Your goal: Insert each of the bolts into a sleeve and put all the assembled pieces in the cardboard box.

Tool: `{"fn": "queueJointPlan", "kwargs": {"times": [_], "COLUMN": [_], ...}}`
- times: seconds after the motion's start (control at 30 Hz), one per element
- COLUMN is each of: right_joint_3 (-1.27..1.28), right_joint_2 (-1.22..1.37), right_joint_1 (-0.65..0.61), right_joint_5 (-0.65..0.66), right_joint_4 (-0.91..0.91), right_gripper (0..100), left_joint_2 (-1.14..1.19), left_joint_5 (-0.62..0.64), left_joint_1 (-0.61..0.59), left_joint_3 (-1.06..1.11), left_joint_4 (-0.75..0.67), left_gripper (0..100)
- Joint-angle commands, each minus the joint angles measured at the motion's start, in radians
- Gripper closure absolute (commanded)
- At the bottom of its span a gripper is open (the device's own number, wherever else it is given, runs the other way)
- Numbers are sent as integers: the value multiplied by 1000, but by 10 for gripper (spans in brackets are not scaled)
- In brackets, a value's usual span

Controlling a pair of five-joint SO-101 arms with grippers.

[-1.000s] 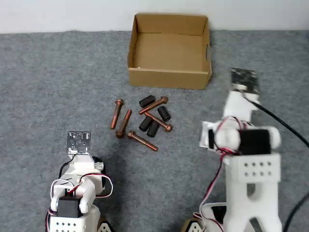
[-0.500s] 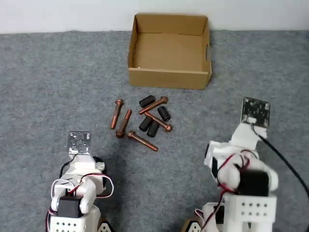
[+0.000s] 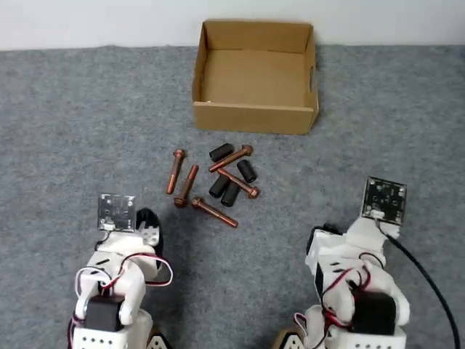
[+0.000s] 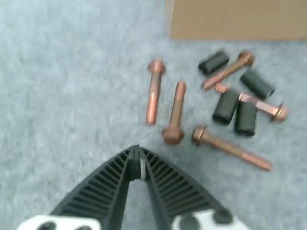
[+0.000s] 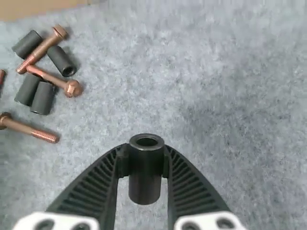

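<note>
Holds one black sleeve (image 5: 145, 173) in the right gripper (image 5: 144, 157), above the grey carpet (image 5: 240, 86). Left gripper (image 4: 137, 160) pressed together, nothing inside. Lying mixed near the cardboard box (image 3: 254, 116): five bolts (image 3: 214, 212) and four loose sleeves (image 3: 247, 171).

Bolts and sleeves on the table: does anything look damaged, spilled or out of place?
Nothing stands out. The bolts and sleeves lie jumbled but intact before the cardboard box; one sleeve sits in the right pincer.
</note>
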Motion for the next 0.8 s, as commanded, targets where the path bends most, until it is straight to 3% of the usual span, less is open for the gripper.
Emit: {"fn": "queueJointPlan", "kwargs": {"times": [0.0,0.27,0.57,0.77], "right_joint_3": [3,18,26,29], "right_joint_2": [-10,-10,-19,-19], "right_joint_1": [8,8,8,10], "right_joint_5": [-2,-2,-2,-5], "right_joint_4": [-25,-25,-27,-27], "right_gripper": [991,991,991,991], "left_joint_2": [23,542,1281,1683], "left_joint_5": [-3,-6,-12,-233], "left_joint_1": [32,38,31,31], "left_joint_3": [-117,-532,-1053,-1360], "left_joint_4": [-28,-11,275,351], "left_gripper": [994,994,992,991]}}
